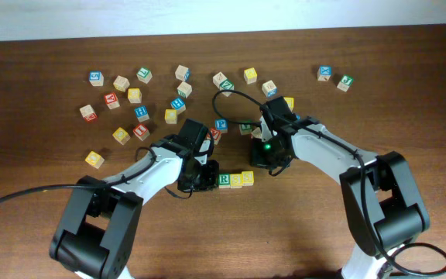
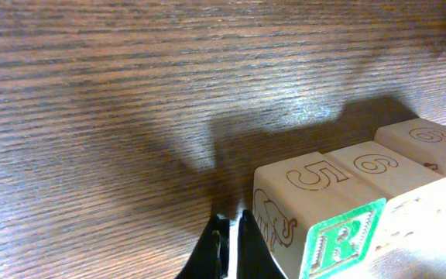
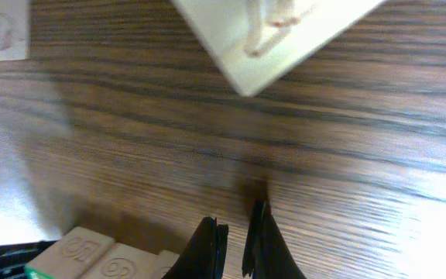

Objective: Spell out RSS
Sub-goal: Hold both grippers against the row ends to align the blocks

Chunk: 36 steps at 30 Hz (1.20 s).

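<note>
Wooden cubes are lined up near the middle of the table (image 1: 300, 232): the R cube (image 1: 224, 180) with its green face, then a first yellow cube (image 1: 236, 180) touching it, and a second yellow cube (image 1: 248, 177) touching that one. The row's long axis is laid from 9 o'clock to 3 o'clock in the overhead view. The letters on the yellow faces cannot be read at this size, so the word is only judged to be complete or nearly so.

The left gripper (image 1: 207, 180) is placed just beside the R cube, which lies at its 3 o'clock. Its fingers are drawn almost together on nothing. The right gripper (image 1: 268, 165) is held near the row's other end, with the second yellow cube at about its 8 o'clock, its fingers likewise nearly closed and empty.

The right arm is judged the nearer one for any final nudge, which would be made across the row's axis. The loose cubes (image 1: 134, 95) are scattered well apart toward 12 o'clock.
</note>
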Each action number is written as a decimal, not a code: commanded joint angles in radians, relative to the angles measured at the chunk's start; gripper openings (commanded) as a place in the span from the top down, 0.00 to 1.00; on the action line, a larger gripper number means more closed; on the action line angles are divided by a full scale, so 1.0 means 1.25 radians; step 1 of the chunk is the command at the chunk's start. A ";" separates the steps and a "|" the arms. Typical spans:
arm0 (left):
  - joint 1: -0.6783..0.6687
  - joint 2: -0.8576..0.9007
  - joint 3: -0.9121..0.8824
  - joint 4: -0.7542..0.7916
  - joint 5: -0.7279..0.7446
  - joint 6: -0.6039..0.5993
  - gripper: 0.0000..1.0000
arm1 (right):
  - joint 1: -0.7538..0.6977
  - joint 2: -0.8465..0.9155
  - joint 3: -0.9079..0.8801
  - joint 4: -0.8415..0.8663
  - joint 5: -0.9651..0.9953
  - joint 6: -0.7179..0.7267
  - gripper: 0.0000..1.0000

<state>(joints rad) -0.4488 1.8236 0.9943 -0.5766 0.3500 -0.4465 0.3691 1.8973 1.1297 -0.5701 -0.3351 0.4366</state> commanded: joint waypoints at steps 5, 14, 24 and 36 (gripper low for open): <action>-0.002 0.021 -0.009 -0.012 -0.046 -0.007 1.00 | 0.004 0.020 -0.011 -0.006 -0.082 -0.010 0.94; -0.002 0.021 -0.009 -0.011 -0.046 -0.008 1.00 | 0.004 0.020 -0.011 -0.021 -0.099 -0.050 0.94; -0.002 0.021 -0.009 -0.009 -0.046 -0.010 1.00 | 0.010 0.020 -0.011 -0.017 -0.100 -0.081 0.95; -0.002 0.021 -0.009 0.000 -0.046 -0.010 1.00 | 0.009 0.020 -0.011 -0.035 -0.103 -0.122 0.96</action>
<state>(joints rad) -0.4488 1.8236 0.9951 -0.5766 0.3481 -0.4503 0.3729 1.9106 1.1263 -0.6003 -0.4549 0.3141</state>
